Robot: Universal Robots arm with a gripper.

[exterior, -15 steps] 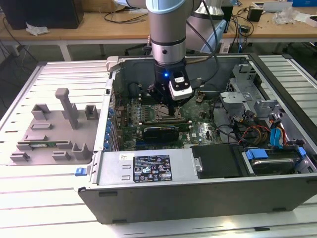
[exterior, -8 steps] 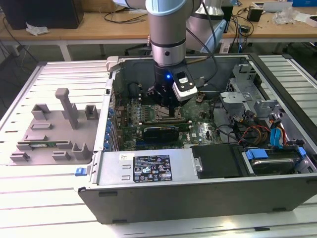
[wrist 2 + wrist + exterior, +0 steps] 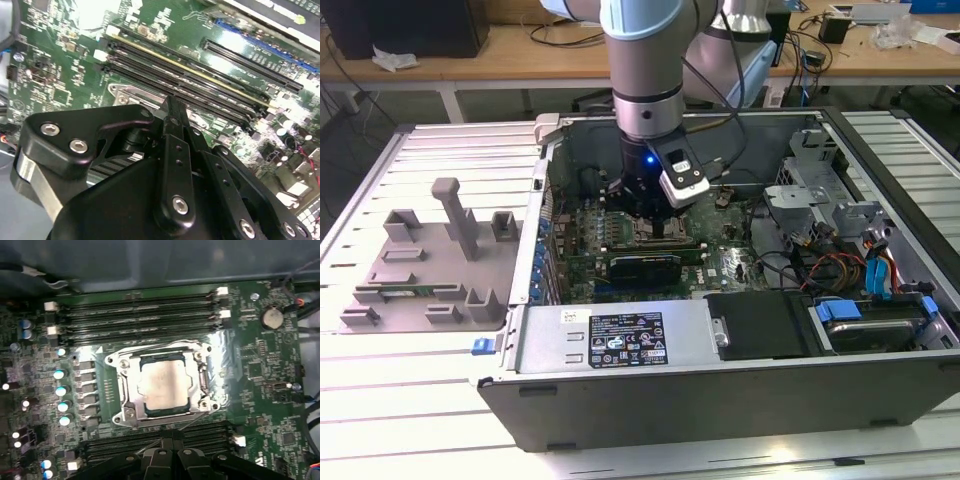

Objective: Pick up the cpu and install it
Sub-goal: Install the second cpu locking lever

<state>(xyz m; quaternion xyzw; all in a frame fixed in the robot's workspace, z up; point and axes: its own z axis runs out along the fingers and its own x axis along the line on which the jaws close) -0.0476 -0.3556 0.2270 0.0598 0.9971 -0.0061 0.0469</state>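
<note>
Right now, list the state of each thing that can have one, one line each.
cpu: lying flat inside the socket frame.
socket frame: down flat around the cpu.
computer case: side panel off, motherboard exposed.
gripper: down inside the case above the socket, holding nothing that can be seen.
memory slots: empty in the first wrist view.

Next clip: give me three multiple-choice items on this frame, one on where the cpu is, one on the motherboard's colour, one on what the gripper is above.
1. Where is the cpu?
A. on the grey fixture
B. in the socket frame
C. on the power supply

2. What colour is the motherboard?
A. green
B. red
C. white

3. The gripper is
A. outside the case
B. over the grey fixture
C. low inside the case, over the socket

Answers: B, its silver top sits within the frame in the first wrist view; A, the board is green; C, the exterior view shows it there.
</note>
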